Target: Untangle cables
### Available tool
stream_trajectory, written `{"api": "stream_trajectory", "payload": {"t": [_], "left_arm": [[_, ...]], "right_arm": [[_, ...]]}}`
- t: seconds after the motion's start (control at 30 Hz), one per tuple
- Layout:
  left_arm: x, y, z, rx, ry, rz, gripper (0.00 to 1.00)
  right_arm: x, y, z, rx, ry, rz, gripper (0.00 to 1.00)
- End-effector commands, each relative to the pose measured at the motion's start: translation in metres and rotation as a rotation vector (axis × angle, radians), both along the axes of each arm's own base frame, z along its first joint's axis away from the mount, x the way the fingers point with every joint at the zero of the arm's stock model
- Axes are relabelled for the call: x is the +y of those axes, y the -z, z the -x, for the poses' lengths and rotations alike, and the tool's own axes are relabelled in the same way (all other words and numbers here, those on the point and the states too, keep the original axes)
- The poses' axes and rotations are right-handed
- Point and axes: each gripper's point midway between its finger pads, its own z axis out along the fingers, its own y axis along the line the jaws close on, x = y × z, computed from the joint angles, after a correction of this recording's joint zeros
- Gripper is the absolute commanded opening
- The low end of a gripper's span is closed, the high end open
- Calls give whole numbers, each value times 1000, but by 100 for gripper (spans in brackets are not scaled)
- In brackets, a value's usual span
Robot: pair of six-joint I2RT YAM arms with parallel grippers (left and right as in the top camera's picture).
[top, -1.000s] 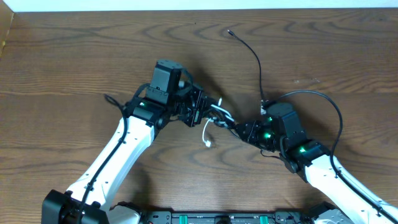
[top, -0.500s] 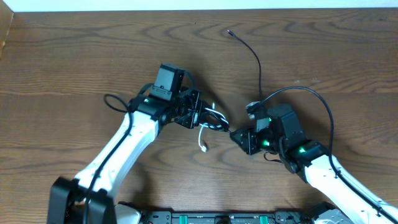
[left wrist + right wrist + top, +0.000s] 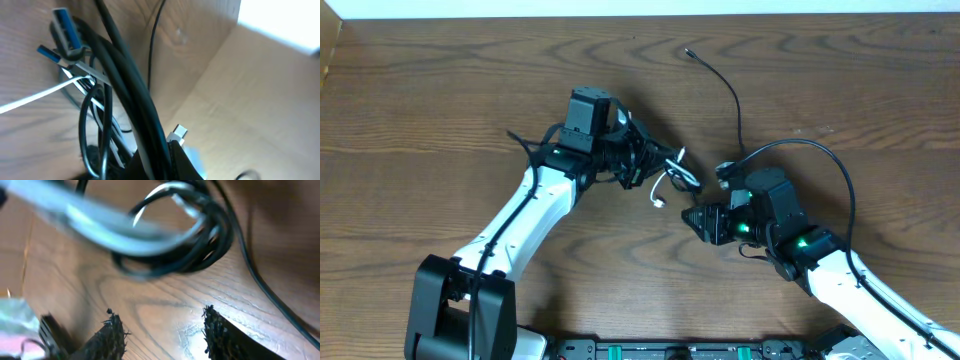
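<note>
left claw (image 3: 642, 162): pinched tight on the cables (image 3: 667, 170), fingertips buried in the loops
right claw (image 3: 165, 337): fingers spread, bare wood between them, holding nothing, just beside the bundle
cables: mid table (image 3: 440, 90), between the two claws
black tail (image 3: 733, 95): runs off toward the far edge, plug end on the wood
white end (image 3: 658, 198): pokes out below the bundle
hard to see: strand crossings; right wrist view blurred
plugs counted: two blue USB plugs (image 3: 66, 31), one silver plug (image 3: 179, 133)
plug print: too small to read

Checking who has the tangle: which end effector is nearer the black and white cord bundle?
Left. The left end effector grips the cord bundle; the right end effector is apart, open.
</note>
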Motion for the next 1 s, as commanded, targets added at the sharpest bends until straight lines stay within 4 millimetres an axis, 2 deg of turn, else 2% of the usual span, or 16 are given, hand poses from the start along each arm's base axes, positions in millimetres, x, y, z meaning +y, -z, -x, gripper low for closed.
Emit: {"api": "stream_trajectory", "payload": {"t": [0.0,0.07,0.13,0.17,0.23,0.33,0.43,0.67,0.8,0.9,0.93,0.97], "left_arm": [[2,1,10,-224,182,-72,8],[17,22,11,-187,150,-189,8],[37,44,10,-136,89,-339,8],[46,51,10,-120,67,-397,8],[55,58,10,-106,48,-452,8],[56,58,8,-121,49,-461,8],[62,61,5,-130,33,-505,8],[70,68,1,-127,7,-555,8],[75,82,0,-87,-16,-600,8],[75,96,2,-28,-33,-605,8],[75,101,3,-7,-37,-607,8],[75,105,3,14,-44,-608,8]], "right_arm": [[-4,0,-7,95,145,-38,54],[-6,1,-7,112,164,-45,59],[-7,1,-8,114,174,-44,70],[-9,2,-9,119,190,-39,74],[-15,7,-12,142,248,-24,75],[-26,15,-12,228,369,-21,76],[-28,18,-10,302,438,-52,73],[-26,20,-5,324,431,-50,78],[-26,21,-3,331,432,-44,79],[-26,21,-4,330,432,-45,88],[-26,21,-4,330,432,-46,87],[-26,20,-3,331,429,-47,79]]}}
